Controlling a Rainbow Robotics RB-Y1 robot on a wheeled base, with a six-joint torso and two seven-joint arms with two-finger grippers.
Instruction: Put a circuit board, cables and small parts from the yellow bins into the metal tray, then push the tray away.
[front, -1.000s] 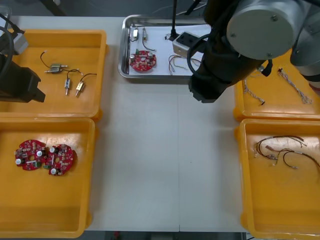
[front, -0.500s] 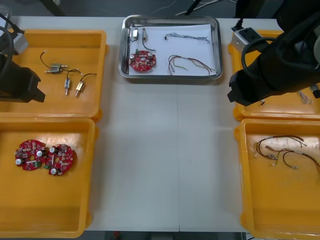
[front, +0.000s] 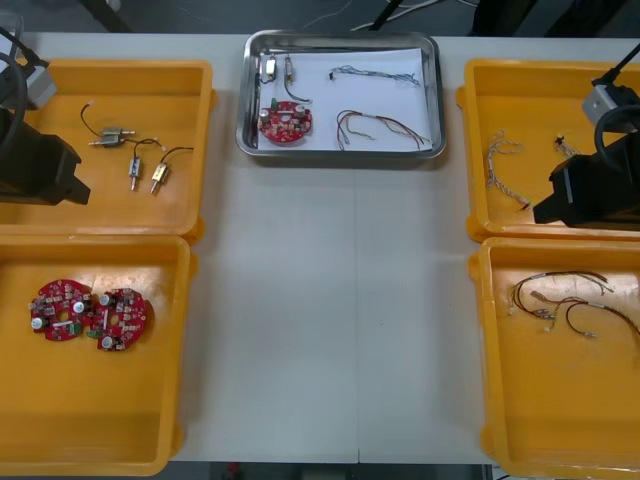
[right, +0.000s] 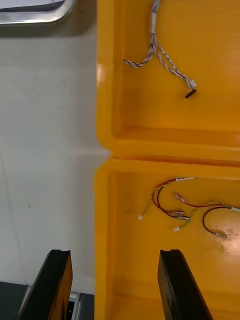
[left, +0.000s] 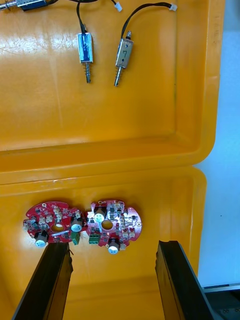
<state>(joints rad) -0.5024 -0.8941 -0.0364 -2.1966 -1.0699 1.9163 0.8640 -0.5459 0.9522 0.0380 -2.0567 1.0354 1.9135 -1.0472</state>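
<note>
The metal tray (front: 243, 100) stands at the table's far middle, white inside. In it lie a red circuit board (front: 285, 122), small metal parts (front: 270, 68), a blue and white cable (front: 375, 72) and a red and yellow cable (front: 385, 127). My right arm (front: 592, 188) hangs over the seam between the two right bins. Its gripper (right: 114, 255) is open and empty, above the inner edge of the near right bin (right: 107, 210). The left gripper (left: 112, 245) is open too, just short of two circuit boards (left: 112, 227).
The far left bin (front: 190, 150) holds small metal parts (front: 145, 170) with black leads. Two boards (front: 90, 312) lie in the near left bin. Twisted blue and white cables (front: 500, 160) are in the far right bin, and red and yellow cables (front: 565, 300) in the near right bin.
My right arm has swung away from above the tray to the right, over the right bins, uncovering the tray's cables. The left arm has stayed put.
</note>
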